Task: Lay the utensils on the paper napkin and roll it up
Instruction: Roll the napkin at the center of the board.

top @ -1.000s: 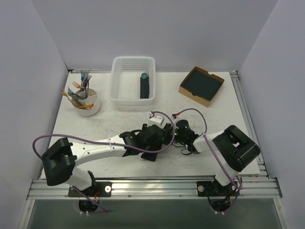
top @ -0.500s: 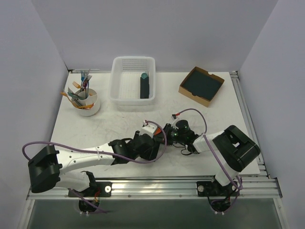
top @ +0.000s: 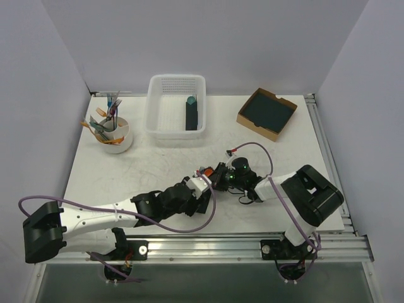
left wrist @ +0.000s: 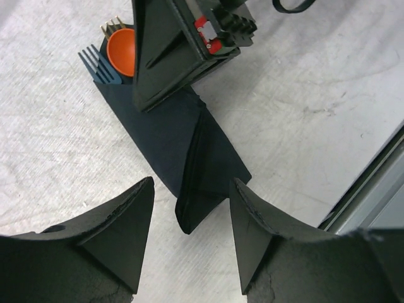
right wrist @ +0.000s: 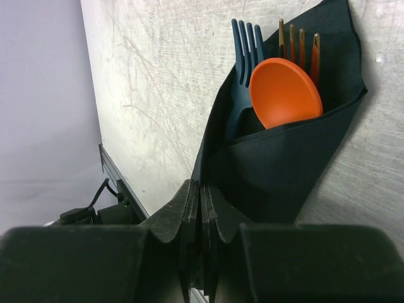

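The paper napkin (left wrist: 183, 139) lies folded into a narrow dark bundle around the utensils. An orange spoon (left wrist: 121, 50) and a blue fork (left wrist: 98, 63) stick out of its far end. The right wrist view shows the napkin (right wrist: 284, 170) as a pocket holding the orange spoon (right wrist: 285, 93), an orange fork (right wrist: 300, 41) and the blue fork (right wrist: 243, 50). My right gripper (right wrist: 199, 199) is shut, its tips pressed on the bundle's middle. My left gripper (left wrist: 189, 208) is open, its fingers either side of the bundle's near tip without touching it. In the top view both grippers (top: 205, 194) (top: 219, 178) cover the napkin.
A white basket (top: 151, 110) at the back holds a dark roll with a teal tip (top: 191, 113). A cardboard box (top: 252, 123) of dark sheets sits back right. A white cup (top: 120, 142) of spare cutlery stands back left. The table's metal front rail (left wrist: 372, 183) runs close by the bundle.
My left arm has drawn back toward the near left edge, and its gripper has slid down to the bundle's near tip, jaws slightly narrower. The right gripper has stayed shut in place.
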